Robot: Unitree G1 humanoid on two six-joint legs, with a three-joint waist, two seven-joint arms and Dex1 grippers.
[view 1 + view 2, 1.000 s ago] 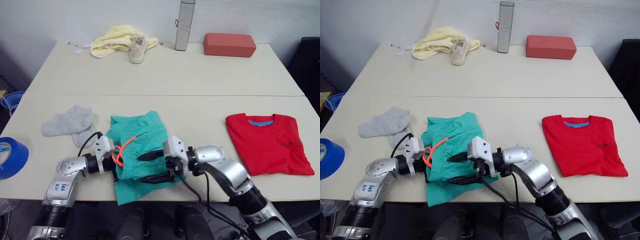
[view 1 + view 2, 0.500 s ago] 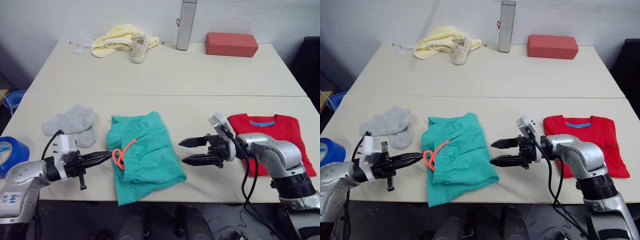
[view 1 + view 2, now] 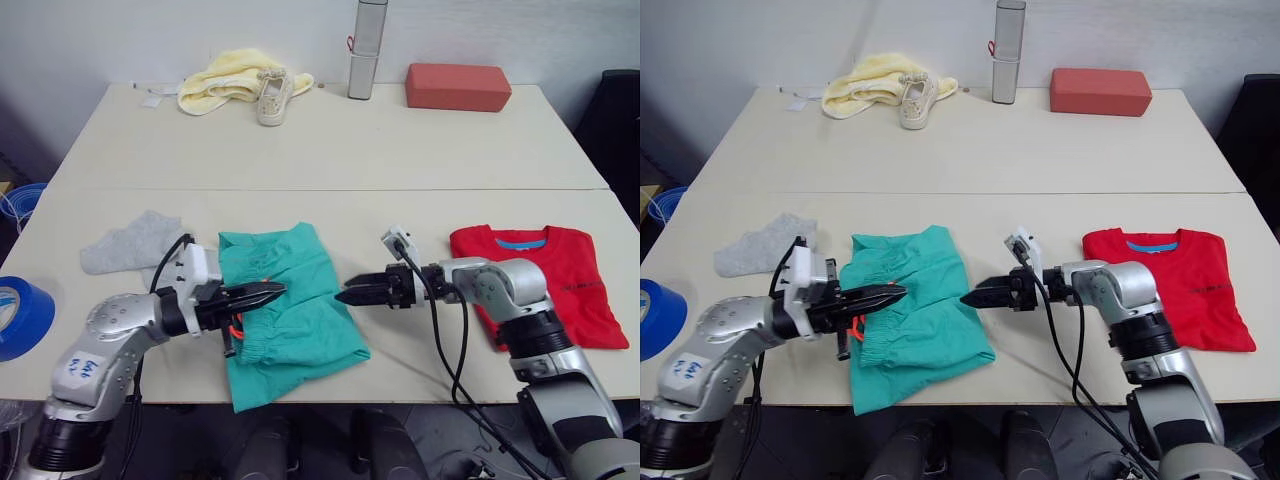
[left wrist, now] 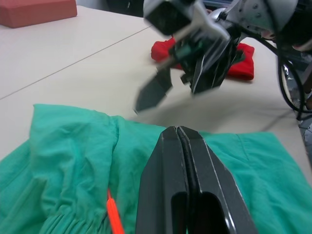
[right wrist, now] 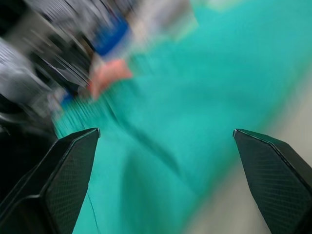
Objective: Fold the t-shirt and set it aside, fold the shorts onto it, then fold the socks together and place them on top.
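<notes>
While the red t-shirt [image 3: 540, 285] lies folded flat at the right of the frame on the pale surface [image 3: 400, 150], the teal shorts [image 3: 290, 310] sit rumpled at the lower centre, between the two arms. Their long axis runs from the upper middle toward the near edge, where the hem hangs slightly over the surface. An orange drawstring [image 3: 235, 325] shows at their left side.

The left gripper [image 3: 268, 292] reaches in from the lower left, its fingers pressed together and holding nothing, tips hovering over the left part of the shorts. The right gripper [image 3: 345, 296] comes in from the right, its tip just beside the shorts' right edge. From the head view its fingers look closed; in its wrist view they stand wide apart, so I judge them released, though that view is badly blurred. The two grippers point at each other across the shorts, and the left is the nearer.

The grey socks [image 3: 130, 243] lie at the left, near the left arm and partly hidden behind it. Whether the shorts are already folded once is hard to make out.
</notes>
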